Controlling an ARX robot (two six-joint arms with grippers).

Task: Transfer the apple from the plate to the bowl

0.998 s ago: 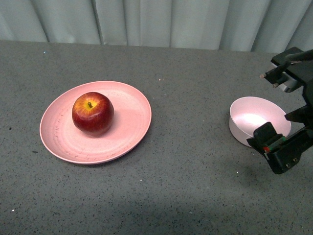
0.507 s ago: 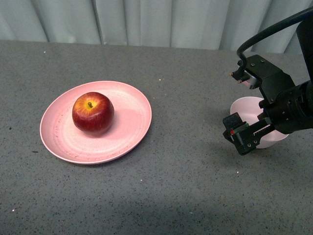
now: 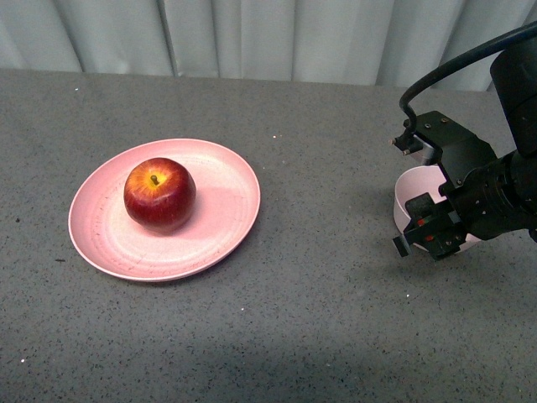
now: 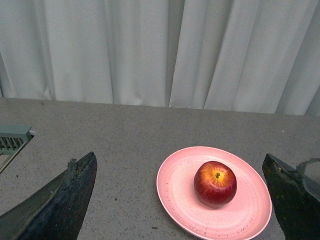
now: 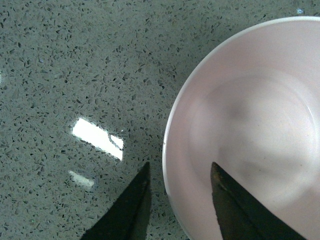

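The dark-red apple (image 3: pixel 159 193) sits upright in the middle of the wide pink plate (image 3: pixel 222 235), at the table's left. The small pale bowl (image 3: pixel 413 195) stands at the right and holds nothing. My right gripper (image 3: pixel 404 193) is open at the bowl's left rim. In the right wrist view the gripper (image 5: pixel 180 167) has one finger over the table and the other over the bowl's inside (image 5: pixel 250 125). My left gripper (image 4: pixel 180 159) is open and well back from the apple (image 4: pixel 215 182) and plate (image 4: pixel 175 192); it does not show in the front view.
The grey speckled tabletop (image 3: pixel 319 319) runs between plate and bowl. A pale curtain (image 3: pixel 268 34) hangs behind the table. A grey-green ribbed object (image 4: pixel 12 139) sits at the edge of the left wrist view.
My right arm has come in from the right edge to the bowl; its open jaws now straddle the bowl's left rim. Apple, plate and bowl have not moved.
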